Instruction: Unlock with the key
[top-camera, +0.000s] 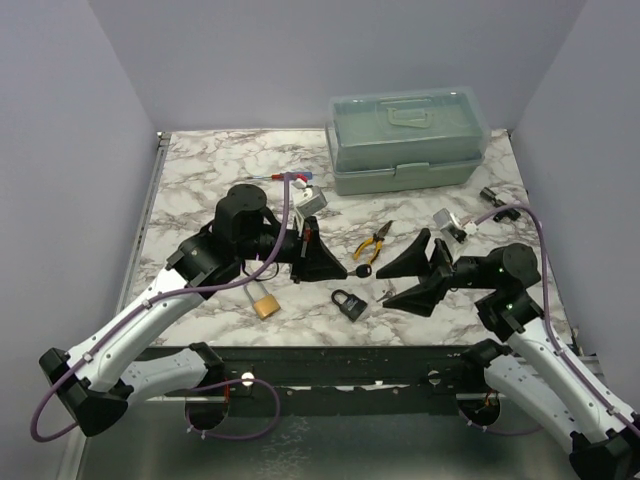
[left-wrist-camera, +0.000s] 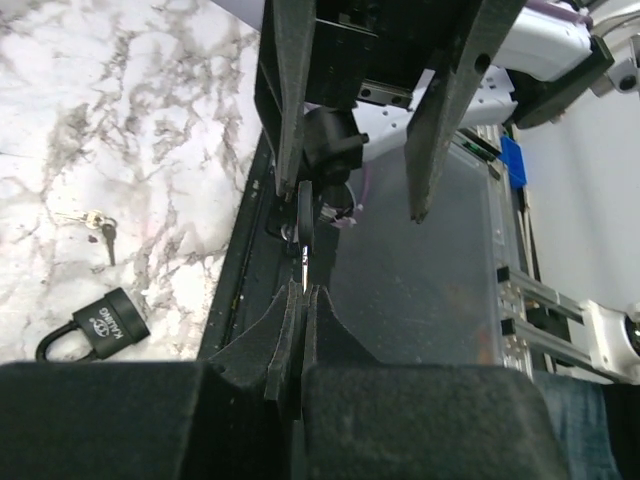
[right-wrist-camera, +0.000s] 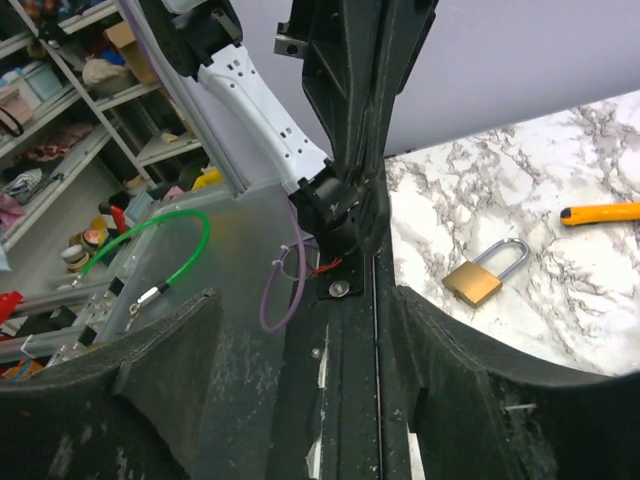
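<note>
My left gripper (top-camera: 340, 270) is shut on a small key with a black head (left-wrist-camera: 305, 218). The key's silver blade sticks out of the fingertips (left-wrist-camera: 303, 292) and is held above the table. The black head also shows in the top view (top-camera: 362, 271). A tiny silver-grey key bunch (left-wrist-camera: 95, 222) lies on the marble next to the black padlock (left-wrist-camera: 95, 328), which lies flat (top-camera: 350, 304); the bunch also shows in the top view (top-camera: 385, 293). A brass padlock (top-camera: 265, 306) lies left of it and shows in the right wrist view (right-wrist-camera: 480, 275). My right gripper (top-camera: 405, 280) is open and empty (right-wrist-camera: 300, 295), pointing left toward the left gripper.
Yellow-handled pliers (top-camera: 372, 243) lie behind the held key. A green toolbox (top-camera: 408, 140) stands at the back right. A red-and-blue screwdriver (top-camera: 275, 177) lies behind the left arm. A dark object (top-camera: 450, 222) lies behind the right arm.
</note>
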